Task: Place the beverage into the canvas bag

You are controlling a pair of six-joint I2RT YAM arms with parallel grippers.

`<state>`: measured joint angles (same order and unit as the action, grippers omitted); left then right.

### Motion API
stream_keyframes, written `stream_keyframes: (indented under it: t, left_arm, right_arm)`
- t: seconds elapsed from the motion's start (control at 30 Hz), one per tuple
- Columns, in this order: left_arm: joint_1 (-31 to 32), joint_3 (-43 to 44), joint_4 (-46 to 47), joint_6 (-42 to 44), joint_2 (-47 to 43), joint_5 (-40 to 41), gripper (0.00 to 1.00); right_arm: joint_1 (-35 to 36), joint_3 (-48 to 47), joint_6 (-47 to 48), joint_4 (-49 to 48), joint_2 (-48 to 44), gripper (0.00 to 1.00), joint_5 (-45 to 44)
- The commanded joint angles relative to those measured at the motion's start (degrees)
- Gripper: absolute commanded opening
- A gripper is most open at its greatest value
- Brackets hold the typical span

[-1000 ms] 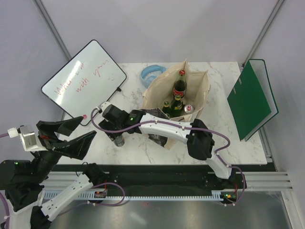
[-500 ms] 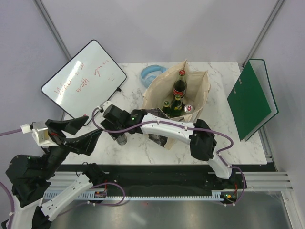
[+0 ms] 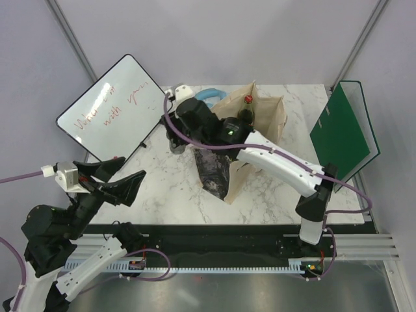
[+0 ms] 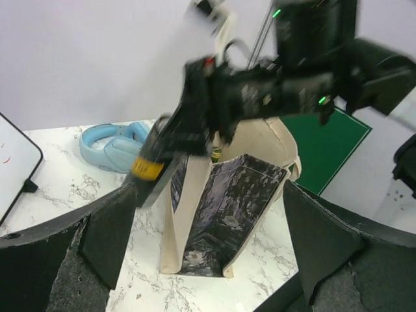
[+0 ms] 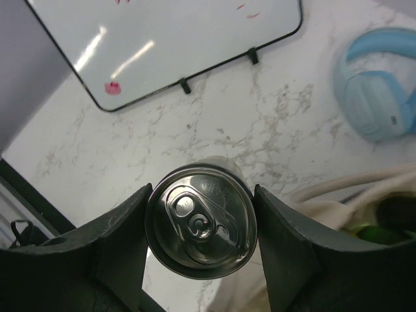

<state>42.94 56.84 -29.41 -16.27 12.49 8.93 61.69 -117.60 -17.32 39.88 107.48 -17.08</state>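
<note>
The beverage, a silver can (image 5: 200,221) with a yellow band (image 4: 148,169), hangs above the table just left of the canvas bag. My right gripper (image 5: 200,221) is shut on it from above, one finger on each side (image 3: 177,140). The canvas bag (image 3: 273,117) stands upright in mid-table, with its dark printed face (image 4: 224,214) towards the near edge. A cola bottle with a red cap (image 3: 246,107) stands in its mouth. My left gripper (image 4: 208,195) is open and holds nothing, high at the near left (image 3: 110,182), well short of the bag.
A whiteboard (image 3: 114,107) leans at the back left. Blue headphones (image 3: 207,96) lie behind the bag. A green binder (image 3: 341,133) lies at the right edge. My right arm (image 3: 279,162) stretches across the bag's front.
My right arm has lifted the can off the table to the left of the bag and carried it back along the bag's left side. My left arm has shifted slightly right.
</note>
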Motion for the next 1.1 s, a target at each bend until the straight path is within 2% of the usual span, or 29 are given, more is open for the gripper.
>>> stream_keyframes:
  t: [0.0,0.17,0.27,0.43,0.63,0.83,0.97,1.03,1.07]
  left_arm:
    - [0.0,-2.9,2.7,0.5,2.3,2.3,1.00]
    - [0.0,-6.7,3.3,1.0,7.4,3.9,1.00]
    - [0.0,-10.2,4.0,0.6,11.7,3.8,1.00]
    - [0.0,-10.9,4.6,0.5,17.0,2.8,1.00]
    - [0.0,-7.8,3.4,2.8,23.5,3.0,1.00]
    - [0.0,-5.8,9.0,3.8,26.7,-8.7,0.98]
    - [0.0,-2.4,9.4,5.5,31.9,-8.7,0.88]
    - [0.0,-1.5,9.5,6.6,34.6,-10.4,0.74]
    - [0.0,-1.1,9.8,6.6,35.6,-11.6,0.62]
  right_arm:
    - [-3.2,-4.4,0.4,-6.0,-10.8,0.00,-6.5]
    - [-6.3,-5.6,3.5,-7.0,-18.2,0.00,-11.3]
    - [-9.6,-4.9,4.7,-4.5,-21.3,0.00,-14.6]
    - [-13.0,1.0,6.2,-1.6,-27.8,0.00,-18.5]
    - [-15.5,8.7,5.5,-0.7,-31.3,0.00,-16.4]
    - [-17.0,14.0,3.6,-1.8,-30.6,0.00,-11.0]
    - [-18.0,18.5,2.5,-4.3,-29.3,0.00,-7.3]
    - [-18.6,21.3,1.8,-5.5,-29.3,0.00,-6.0]
    - [-18.9,22.1,1.6,-6.5,-29.2,0.00,-5.3]
